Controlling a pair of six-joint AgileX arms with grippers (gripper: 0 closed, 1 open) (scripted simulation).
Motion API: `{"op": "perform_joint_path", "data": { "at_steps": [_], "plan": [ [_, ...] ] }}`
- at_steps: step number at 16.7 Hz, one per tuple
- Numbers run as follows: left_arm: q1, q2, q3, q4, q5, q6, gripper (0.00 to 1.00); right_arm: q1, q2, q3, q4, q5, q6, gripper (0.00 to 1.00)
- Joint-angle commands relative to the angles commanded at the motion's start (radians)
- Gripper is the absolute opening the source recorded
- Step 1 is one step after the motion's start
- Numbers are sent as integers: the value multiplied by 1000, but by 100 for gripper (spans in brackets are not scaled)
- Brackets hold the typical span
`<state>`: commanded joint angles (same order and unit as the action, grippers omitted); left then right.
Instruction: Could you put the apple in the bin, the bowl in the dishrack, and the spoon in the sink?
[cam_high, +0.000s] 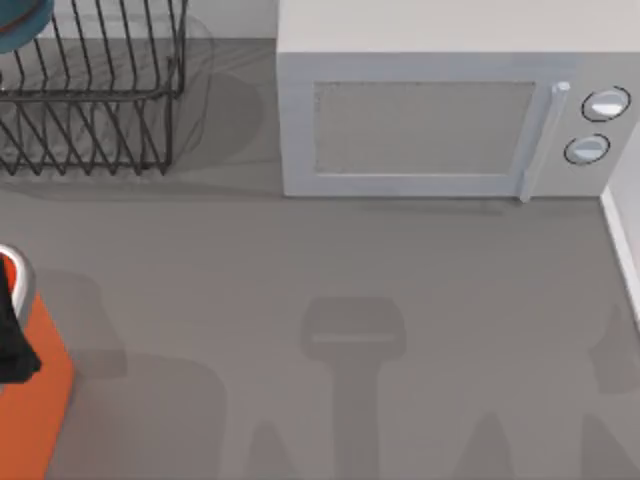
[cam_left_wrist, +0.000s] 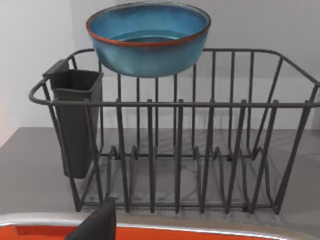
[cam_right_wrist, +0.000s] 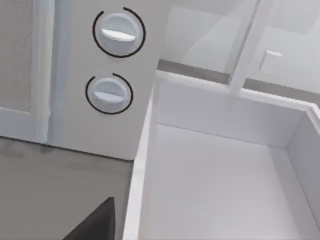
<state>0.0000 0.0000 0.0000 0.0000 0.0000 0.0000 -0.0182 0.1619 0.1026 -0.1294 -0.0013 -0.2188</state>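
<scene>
The bowl (cam_left_wrist: 148, 37) is sitting on top of the dishrack (cam_left_wrist: 200, 150), resting on the upper wires at the rack's back edge, upright, teal inside with a thin brown rim. From above, the dishrack (cam_high: 95, 90) is standing at about ten o'clock on the grey tabletop (cam_high: 330, 290), and a sliver of the bowl (cam_high: 22, 25) is showing at the far corner there. A dark cutlery holder (cam_left_wrist: 75, 120) is hanging on one end of the rack.

The bin (cam_high: 35, 390) is sitting at about eight o'clock on the tabletop, orange with a pale silver rim, and the left hand (cam_high: 12, 330) is hovering over it as a dark shape; I cannot tell whether its fingers are wide or narrow. In the left wrist view the bin's rim (cam_left_wrist: 200, 230) is running along the near edge, with one dark fingertip (cam_left_wrist: 97, 222) just above it.

A white microwave (cam_high: 440, 120) is standing at about one o'clock. Beside it, at about three o'clock, the white sink (cam_right_wrist: 225, 170) is lying, its basin bare in the right wrist view. One dark fingertip (cam_right_wrist: 95, 222) of the right hand is hanging near the sink's rim; its spread I cannot tell.
</scene>
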Motion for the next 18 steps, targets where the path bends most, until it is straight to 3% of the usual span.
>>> {"op": "perform_joint_path", "data": {
  "at_steps": [4,14,18],
  "plan": [
    [0,0,0,0,0,0,100,-25,221,140,-177,-1,-336,100],
    [0,0,0,0,0,0,100,-99,867,544,-693,-4,-1389,100],
    [0,0,0,0,0,0,100,-121,1060,664,-848,-4,-1709,100]
  ]
}}
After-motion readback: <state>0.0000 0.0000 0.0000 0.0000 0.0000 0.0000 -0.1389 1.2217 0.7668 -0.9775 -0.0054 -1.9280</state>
